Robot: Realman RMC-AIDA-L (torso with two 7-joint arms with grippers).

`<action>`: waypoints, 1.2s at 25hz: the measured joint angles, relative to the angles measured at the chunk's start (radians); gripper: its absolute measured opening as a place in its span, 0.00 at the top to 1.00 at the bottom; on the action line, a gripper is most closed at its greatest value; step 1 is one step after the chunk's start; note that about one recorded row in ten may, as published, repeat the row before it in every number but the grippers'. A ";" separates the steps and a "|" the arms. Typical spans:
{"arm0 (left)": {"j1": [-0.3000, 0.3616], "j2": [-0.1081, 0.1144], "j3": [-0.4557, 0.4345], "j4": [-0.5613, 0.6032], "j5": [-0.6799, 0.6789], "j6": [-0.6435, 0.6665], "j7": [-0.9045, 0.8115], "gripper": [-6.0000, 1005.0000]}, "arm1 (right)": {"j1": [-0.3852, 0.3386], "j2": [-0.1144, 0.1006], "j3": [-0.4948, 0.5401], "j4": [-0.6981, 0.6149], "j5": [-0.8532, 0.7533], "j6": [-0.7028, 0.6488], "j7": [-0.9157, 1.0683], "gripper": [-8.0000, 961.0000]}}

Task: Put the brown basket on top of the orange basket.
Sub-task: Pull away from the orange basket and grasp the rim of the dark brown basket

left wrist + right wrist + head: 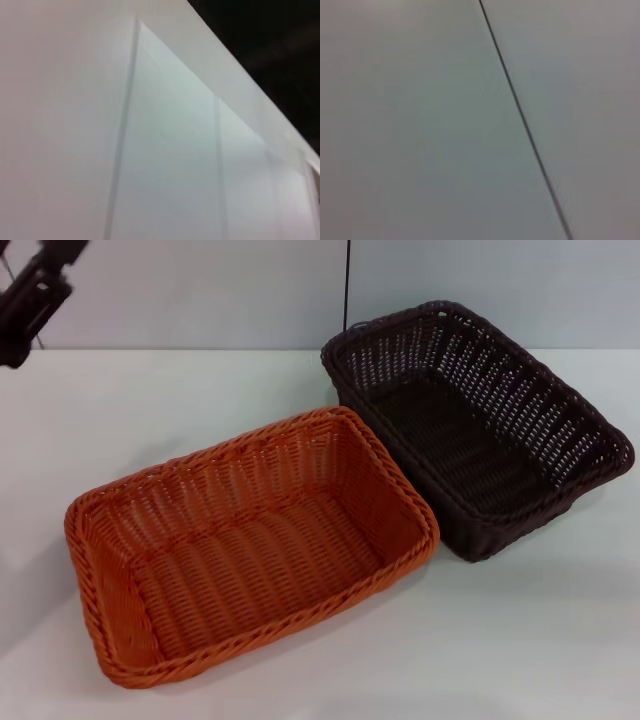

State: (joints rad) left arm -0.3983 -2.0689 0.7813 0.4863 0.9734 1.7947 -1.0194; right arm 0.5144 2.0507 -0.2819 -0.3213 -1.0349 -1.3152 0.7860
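From the head view I see the orange basket (250, 550) near and left on the white table (540, 640), the brown basket (478, 430) just beside its far right corner. The left gripper (30, 295) hangs far left; I cannot tell its opening. Both wrist views show only pale panels.

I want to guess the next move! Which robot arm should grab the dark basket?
Probably the right arm. The brown basket sits on the robot's right side, beside the orange basket. The left gripper is raised at the far left, with the orange basket in between. The right arm isn't in view, though.
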 joint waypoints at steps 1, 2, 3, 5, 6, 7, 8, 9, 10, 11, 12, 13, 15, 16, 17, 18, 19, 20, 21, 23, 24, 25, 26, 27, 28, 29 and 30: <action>0.005 0.000 -0.002 -0.064 -0.042 0.010 0.057 0.19 | 0.001 -0.004 -0.016 -0.004 -0.001 0.001 0.019 0.35; 0.005 0.000 -0.002 -0.064 -0.042 0.010 0.057 0.19 | 0.002 -0.008 -0.033 -0.008 -0.001 0.001 0.036 0.35; 0.007 0.000 -0.003 -0.078 -0.052 0.012 0.072 0.19 | 0.002 -0.015 -0.058 -0.014 -0.001 0.001 0.061 0.35; 0.011 0.000 -0.004 -0.106 -0.072 0.013 0.094 0.19 | 0.002 -0.031 -0.107 -0.031 -0.001 0.002 0.114 0.35; 0.011 0.000 -0.004 -0.106 -0.072 0.013 0.094 0.19 | -0.005 -0.048 -0.170 -0.069 -0.004 0.002 0.202 0.35; 0.012 0.000 -0.003 -0.149 -0.092 0.018 0.117 0.19 | -0.005 -0.048 -0.170 -0.069 -0.004 0.002 0.202 0.35; 0.014 0.002 -0.003 -0.156 -0.093 0.020 0.121 0.19 | -0.011 -0.058 -0.202 -0.096 -0.008 0.002 0.254 0.35; 0.015 0.002 -0.002 -0.157 -0.093 0.021 0.123 0.19 | -0.021 -0.082 -0.261 -0.167 -0.043 0.002 0.366 0.35; 0.015 0.002 -0.002 -0.157 -0.093 0.021 0.123 0.19 | -0.021 -0.082 -0.261 -0.167 -0.043 0.002 0.366 0.35; 0.015 0.002 -0.002 -0.157 -0.093 0.021 0.123 0.19 | -0.024 -0.098 -0.283 -0.210 -0.077 0.002 0.430 0.35; 0.017 0.002 -0.001 -0.158 -0.091 0.019 0.133 0.19 | -0.021 -0.130 -0.308 -0.305 -0.182 0.001 0.570 0.35; 0.017 0.002 -0.001 -0.158 -0.091 0.019 0.133 0.19 | -0.015 -0.146 -0.313 -0.347 -0.247 -0.004 0.634 0.35; 0.017 0.002 -0.001 -0.159 -0.088 0.017 0.136 0.19 | -0.004 -0.168 -0.316 -0.398 -0.335 -0.018 0.709 0.35; 0.016 0.002 -0.001 -0.159 -0.086 0.014 0.138 0.19 | 0.026 -0.205 -0.311 -0.471 -0.480 -0.061 0.809 0.35; 0.016 0.002 0.000 -0.160 -0.086 0.014 0.139 0.19 | 0.049 -0.225 -0.304 -0.508 -0.560 -0.095 0.850 0.35; 0.016 0.002 0.000 -0.160 -0.086 0.014 0.139 0.19 | 0.049 -0.225 -0.304 -0.508 -0.560 -0.095 0.850 0.35; 0.016 0.003 0.000 -0.160 -0.086 0.014 0.139 0.19 | 0.099 -0.259 -0.280 -0.563 -0.709 -0.180 0.896 0.35; 0.016 0.003 0.000 -0.160 -0.086 0.014 0.139 0.19 | 0.128 -0.273 -0.266 -0.586 -0.772 -0.228 0.899 0.35; 0.016 0.004 0.000 -0.160 -0.087 0.014 0.140 0.19 | 0.154 -0.284 -0.252 -0.606 -0.826 -0.275 0.892 0.35; 0.017 0.004 -0.002 -0.160 -0.090 0.014 0.144 0.19 | 0.179 -0.293 -0.242 -0.626 -0.882 -0.323 0.877 0.35; 0.017 0.004 -0.004 -0.160 -0.092 0.014 0.147 0.19 | 0.222 -0.302 -0.239 -0.657 -0.972 -0.397 0.844 0.35; 0.017 0.004 -0.004 -0.160 -0.092 0.014 0.147 0.19 | 0.222 -0.302 -0.239 -0.657 -0.972 -0.397 0.844 0.35; 0.017 0.004 -0.004 -0.160 -0.092 0.014 0.147 0.19 | 0.244 -0.304 -0.242 -0.669 -1.014 -0.432 0.829 0.35; 0.017 0.004 -0.011 -0.161 -0.093 0.014 0.151 0.19 | 0.265 -0.306 -0.247 -0.678 -1.056 -0.465 0.814 0.35; 0.017 0.004 -0.014 -0.161 -0.093 0.014 0.151 0.19 | 0.283 -0.308 -0.255 -0.683 -1.097 -0.493 0.801 0.35; 0.016 0.004 -0.016 -0.161 -0.093 0.014 0.154 0.19 | 0.317 -0.308 -0.284 -0.688 -1.175 -0.529 0.775 0.35; 0.016 0.004 -0.016 -0.161 -0.093 0.014 0.154 0.19 | 0.317 -0.308 -0.284 -0.688 -1.175 -0.529 0.775 0.35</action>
State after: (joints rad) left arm -0.3821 -2.0645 0.7651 0.3253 0.8805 1.8083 -0.8658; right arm 0.8314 1.7424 -0.5656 -1.0092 -2.2103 -1.8441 1.5606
